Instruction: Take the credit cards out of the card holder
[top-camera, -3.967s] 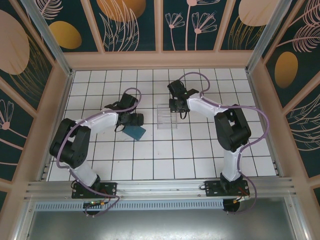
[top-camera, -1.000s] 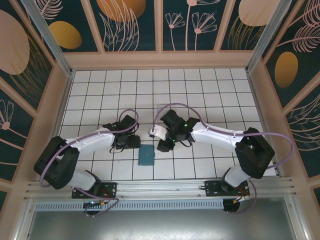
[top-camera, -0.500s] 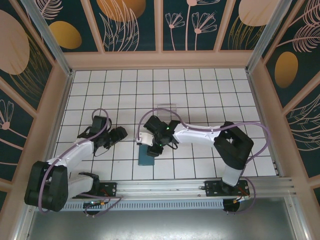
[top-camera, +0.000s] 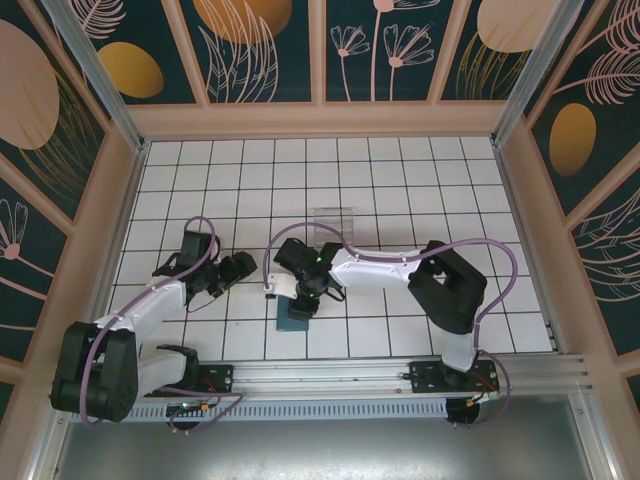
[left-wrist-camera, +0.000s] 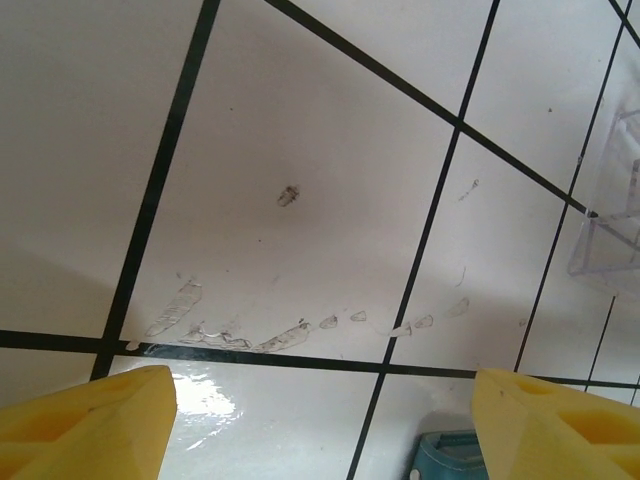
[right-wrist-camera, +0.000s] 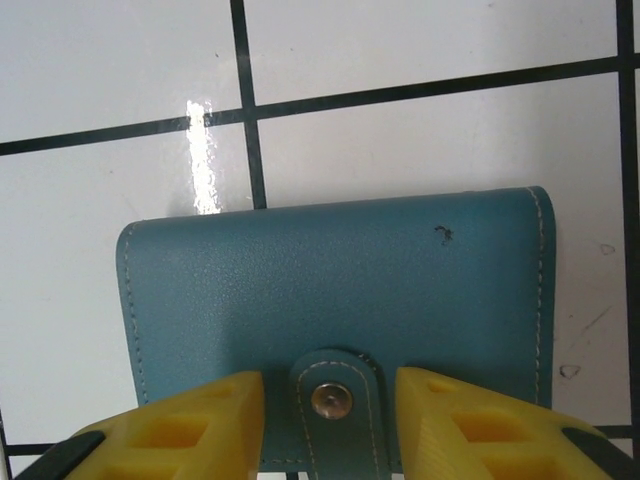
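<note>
The right claw (right-wrist-camera: 335, 425) hung low over a closed teal wallet (right-wrist-camera: 335, 290), its jaws partly open and holding nothing. Its two yellow fingers (right-wrist-camera: 190, 425) stood one on each side of the wallet's strap (right-wrist-camera: 335, 372), with a narrow gap showing between each finger and the strap. The strap was fastened down by a metal snap (right-wrist-camera: 331, 401), and a small dark mark showed on the leather near one corner.

From above, the right claw (top-camera: 300, 298) sat over the far end of the wallet (top-camera: 290, 322), which lay flat on the white tiled table (top-camera: 400, 170) close to its near edge and a little left of the middle.

The left claw (top-camera: 236, 270) hovered near the table's left side, apart from the wallet, with its jaws spread wide and nothing between them. Its own camera showed the left claw (left-wrist-camera: 325, 405) above bare, smudged tile, one corner of the wallet (left-wrist-camera: 445, 458) at the bottom of the view.

A clear plastic tray (top-camera: 335, 218) stood beyond the wallet, towards the middle of the table, and its edge (left-wrist-camera: 610, 235) also showed at the right of the left wrist view.
</note>
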